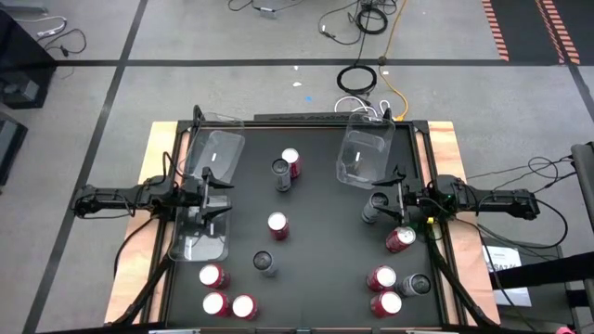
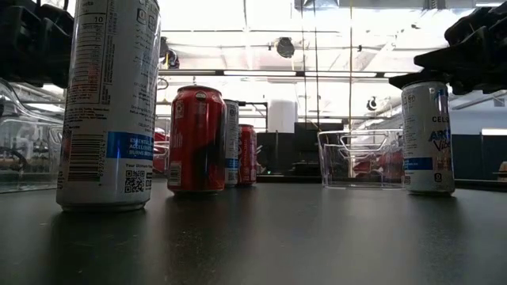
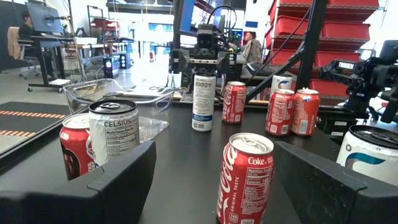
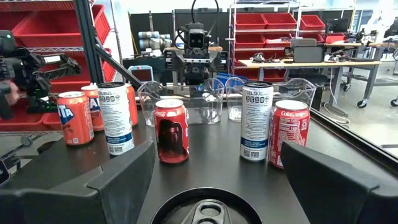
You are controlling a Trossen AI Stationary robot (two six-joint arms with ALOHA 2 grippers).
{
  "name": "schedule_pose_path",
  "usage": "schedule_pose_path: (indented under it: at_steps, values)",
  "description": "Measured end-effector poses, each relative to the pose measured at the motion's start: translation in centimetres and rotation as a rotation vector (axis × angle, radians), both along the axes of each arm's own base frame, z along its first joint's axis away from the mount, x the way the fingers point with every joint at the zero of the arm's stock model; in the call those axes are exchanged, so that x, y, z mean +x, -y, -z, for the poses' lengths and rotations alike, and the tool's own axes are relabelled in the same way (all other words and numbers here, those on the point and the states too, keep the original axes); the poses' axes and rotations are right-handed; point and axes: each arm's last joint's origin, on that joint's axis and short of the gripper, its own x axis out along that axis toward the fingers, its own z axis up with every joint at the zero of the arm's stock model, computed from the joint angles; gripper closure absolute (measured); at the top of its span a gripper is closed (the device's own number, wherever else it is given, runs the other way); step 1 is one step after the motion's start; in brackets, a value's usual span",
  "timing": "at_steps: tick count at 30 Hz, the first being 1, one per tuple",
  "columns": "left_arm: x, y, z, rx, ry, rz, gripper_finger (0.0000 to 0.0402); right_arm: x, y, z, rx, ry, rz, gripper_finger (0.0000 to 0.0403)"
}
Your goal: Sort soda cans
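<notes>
Left gripper (image 1: pixel 215 197) at frame left and right gripper (image 1: pixel 394 199) at frame right both have jaws wide; soda cans (image 1: pixel 277 225) stand scattered on the worktop (image 1: pixel 316 269)

we see red soda cans (image 1: pixel 277 225) with silvery-white tops and dark grey ones (image 1: pixel 266 263) scattered on a black table (image 1: pixel 316 278), near three clear plastic bins (image 1: pixel 364 153).

I see glossy red and silvery metal soda cans (image 1: pixel 277 224) on the matt black tabletop (image 1: pixel 316 269), clear shiny plastic rectangular bins (image 1: pixel 364 153), and bare wood edging (image 1: pixel 151 158).
</notes>
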Motion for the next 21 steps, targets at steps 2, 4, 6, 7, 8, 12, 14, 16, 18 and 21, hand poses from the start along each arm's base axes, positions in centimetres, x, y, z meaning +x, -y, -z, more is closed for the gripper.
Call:
schedule_pose_path:
  at_steps: [2,4,6,7,8,12,14,16,18,21]
  values:
    - [0.0,0.0,0.0,0.0,0.0,0.0,0.0071,0.0,0.0,0.0,0.0,0.0,0.0,0.0064]
    - [0.0,0.0,0.0,0.0,0.0,-0.002,0.0071,0.0,0.0,0.0,0.0,-0.001,0.0,0.0064]
    - [0.0,-0.1,0.0,0.0,0.004,-0.023,0.0071,0.0,0.0,0.0,0.0,0.0,0.0,0.0064]
    - [0.0,-0.1,-0.1,-0.001,0.006,-0.03,0.0071,0.0,0.0,0.0,0.0,0.0,0.0,0.0064]
    - [0.0,-0.1,-0.1,-0.002,0.007,-0.032,0.0071,0.0,0.0,0.0,0.0,0.0,0.0,0.0064]
    - [0.0,0.0,-0.3,-0.091,0.029,-0.006,0.0071,0.0,0.0,0.0,0.0,0.0,0.0,0.0064]
    - [0.0,0.0,-0.4,-0.18,0.038,0.0,0.0071,0.0,0.0,0.0,0.0,0.0,0.0,0.0064]
    - [0.0,0.0,-0.8,-0.273,0.072,0.009,0.0071,0.0,0.0,0.0,0.0,0.0,0.0,0.0064]
    - [-0.1,0.0,-1.1,-0.331,0.108,0.019,0.0071,0.0,0.0,0.0,0.0,0.0,0.0,0.0064]
    - [-0.2,-0.1,-1.9,-0.383,0.187,0.023,0.0071,0.0,0.0,0.0,0.0,0.0,0.0,0.0064]
